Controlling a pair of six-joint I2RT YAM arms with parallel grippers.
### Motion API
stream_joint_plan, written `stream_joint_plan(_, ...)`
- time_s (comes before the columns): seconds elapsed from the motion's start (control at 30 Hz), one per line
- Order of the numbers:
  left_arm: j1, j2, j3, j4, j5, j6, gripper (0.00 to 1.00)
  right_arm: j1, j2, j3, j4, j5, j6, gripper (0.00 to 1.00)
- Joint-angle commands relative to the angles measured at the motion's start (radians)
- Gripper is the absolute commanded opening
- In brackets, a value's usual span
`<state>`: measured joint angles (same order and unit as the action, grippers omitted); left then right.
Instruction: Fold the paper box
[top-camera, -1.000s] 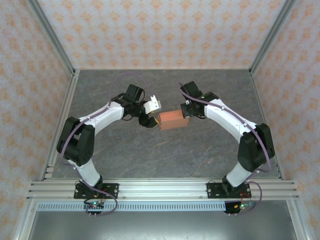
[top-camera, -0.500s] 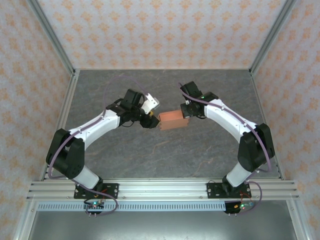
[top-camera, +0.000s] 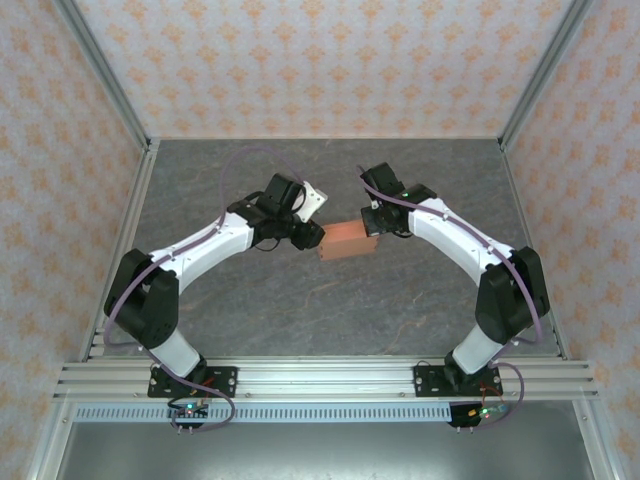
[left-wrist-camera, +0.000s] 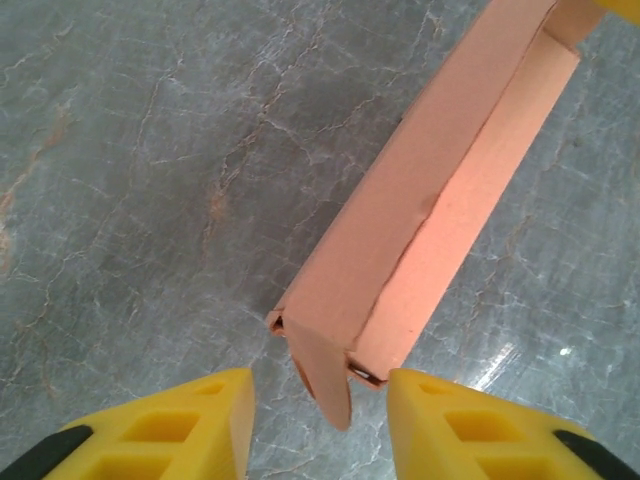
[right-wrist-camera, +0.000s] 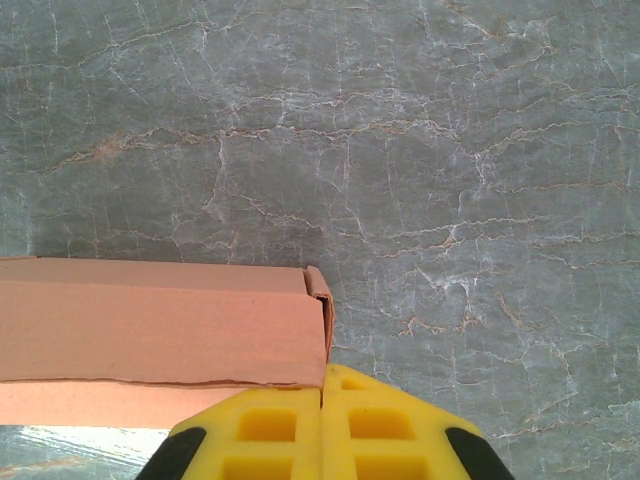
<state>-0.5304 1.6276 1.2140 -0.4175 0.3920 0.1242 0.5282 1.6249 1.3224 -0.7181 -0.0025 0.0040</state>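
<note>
Arms are both crowded in on the paper box (top-camera: 347, 240), which sits around the middle of the grey marbled table (top-camera: 300, 310), a bit toward the far side, with its long side running roughly left to right. It looks mostly formed, a shallow salmon-orange box rather than a flat sheet. The left gripper (top-camera: 312, 236) is right at the box's left end. From its wrist cam you can see the yellow fingers (left-wrist-camera: 165, 425) standing partly apart with a clear gap between them. A small end flap (left-wrist-camera: 328, 385) pokes down into that gap and neither finger looks like it's touching it, so nothing is actually gripped on that side. Same view shows the box is open along one long side, with the inner wall visible. The right gripper (top-camera: 374, 228) is at the opposite end, by the box's right corner. Its wrist cam shows the fingertips (right-wrist-camera: 390, 430) pressed fully together, just a thin seam between them, parked right against the box's end corner. Honestly can't tell whether a sliver of cardboard is pinched in that seam or the closed tips are just butted up against the edge.
</note>
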Motion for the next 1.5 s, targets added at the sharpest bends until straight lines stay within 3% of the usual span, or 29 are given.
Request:
stream_joint_plan(0.0, -0.008, 0.015, 0.043, -0.030, -0.043, -0.021, 0.36, 0.009, -0.010, 0.021, -0.029, 0.027, 0.015, 0.00)
stream_joint_plan(0.9, -0.011, 0.060, 0.091, -0.064, -0.032, -0.028, 0.13, 0.010, -0.013, 0.027, -0.033, 0.025, 0.019, 0.00)
stream_joint_plan(1.23, -0.022, 0.050, 0.086, -0.012, -0.044, -0.180, 0.02, 0.012, -0.023, 0.011, -0.022, 0.029, 0.033, 0.00)
stream_joint_plan(1.47, -0.029, 0.048, 0.068, 0.039, -0.042, -0.301, 0.00, 0.014, -0.029, -0.001, -0.012, 0.025, 0.041, 0.00)
